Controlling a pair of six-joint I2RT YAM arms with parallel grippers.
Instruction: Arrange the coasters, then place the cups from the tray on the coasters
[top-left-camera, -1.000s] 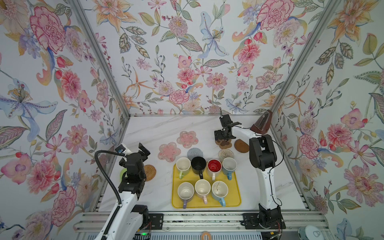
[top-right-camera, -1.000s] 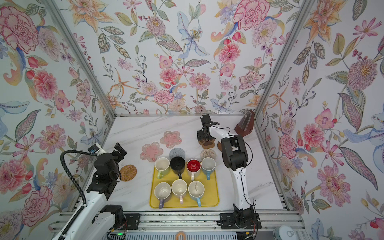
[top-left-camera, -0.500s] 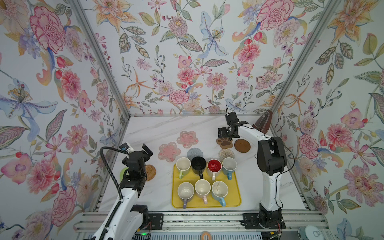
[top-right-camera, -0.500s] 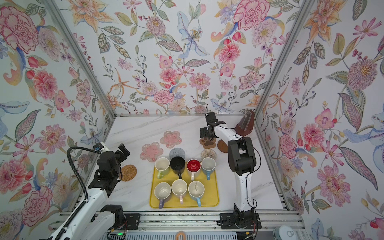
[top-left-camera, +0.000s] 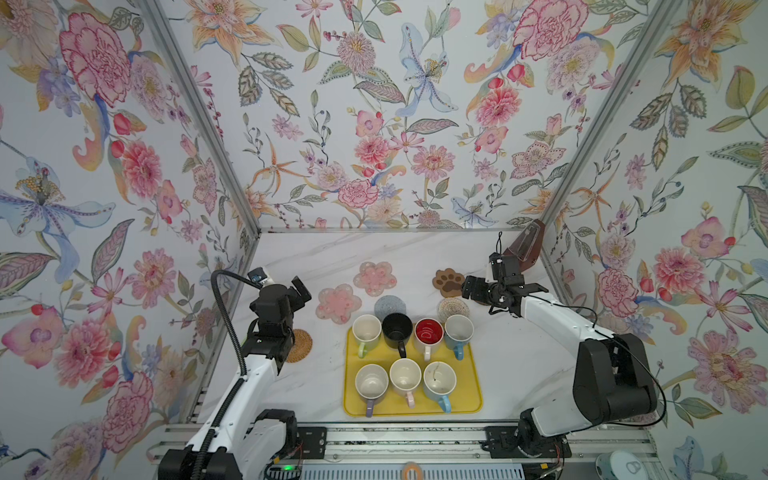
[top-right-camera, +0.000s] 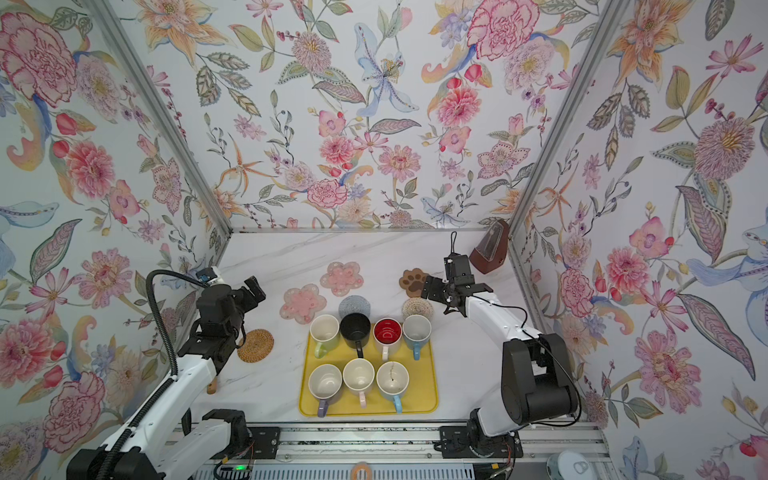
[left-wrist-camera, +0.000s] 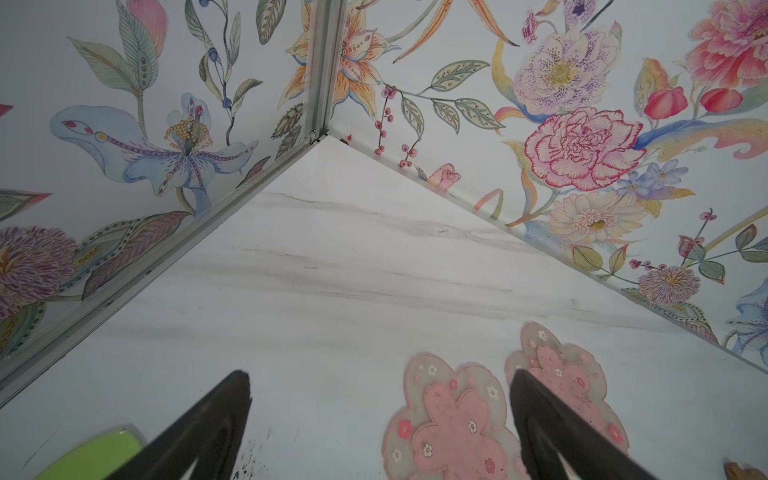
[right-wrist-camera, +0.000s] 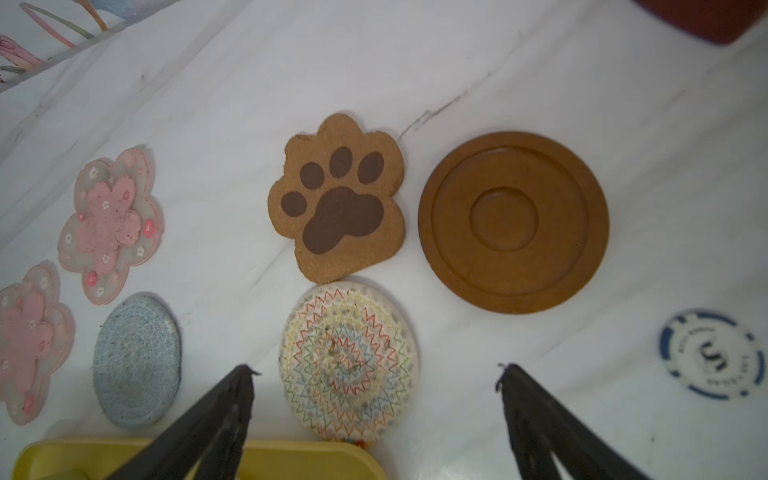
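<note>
I'm driving a staged robot test cell in a lab, not a lived-in room. Floral wallpaper panels (top-left-camera: 374, 124) box it in on three sides across the upper frame. Bare aluminium posts (top-left-camera: 201, 116) join them at the corners. A white marble-look tabletop (top-left-camera: 324, 257) fills the centre. Along the bottom edge, the two arms (top-left-camera: 557, 320) are bolted to a metal rail (top-left-camera: 415, 440), with a black cable hose (top-left-camera: 215, 291) at lower left.

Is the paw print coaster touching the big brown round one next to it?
Apart. The right wrist view shows a thin strip of white table between the paw-print coaster and the wooden round coaster, so their edges do not meet.
</note>
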